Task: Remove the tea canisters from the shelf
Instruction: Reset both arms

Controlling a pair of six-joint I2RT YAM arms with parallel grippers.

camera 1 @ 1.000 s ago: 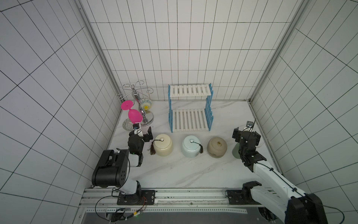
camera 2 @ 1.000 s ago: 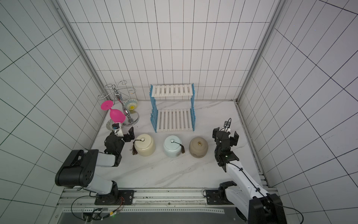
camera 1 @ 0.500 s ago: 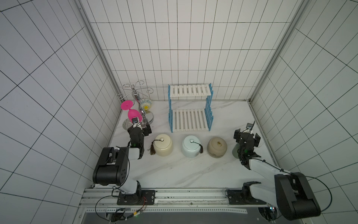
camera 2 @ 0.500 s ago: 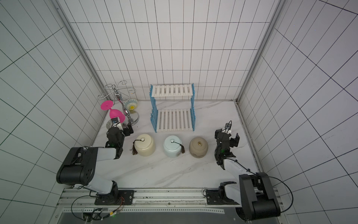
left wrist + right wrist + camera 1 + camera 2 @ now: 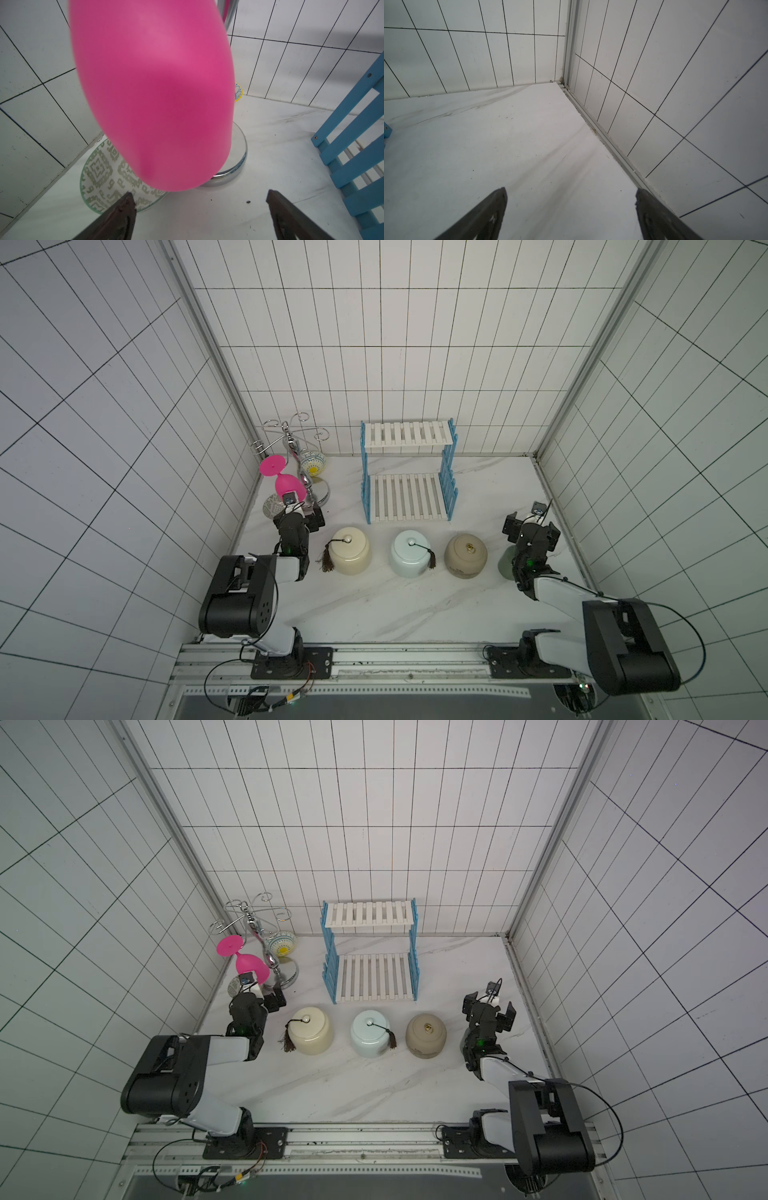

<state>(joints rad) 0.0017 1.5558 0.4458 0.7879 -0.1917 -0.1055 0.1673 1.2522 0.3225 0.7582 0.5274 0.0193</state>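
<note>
Well, the cream canister (image 5: pixel 351 552), pale blue canister (image 5: pixel 409 556) and tan canister (image 5: pixel 465 558) stand in a row on the table (image 5: pixel 374 605), in front of the shelf (image 5: pixel 407 472) (the green canister (image 5: pixel 505 568) peeks out beside the right arm (image 5: pixel 557 593)). The left gripper (image 5: pixel 200 198) and right gripper (image 5: pixel 571 193) both have jaws wide apart, holding nothing.

Blocked just ahead of left tool (image 5: pixel 199 196) by pink goblet (image 5: pixel 153 93); free over bare counter (image 5: pixel 508 135) ahead of right tool (image 5: pixel 571 193).
</note>
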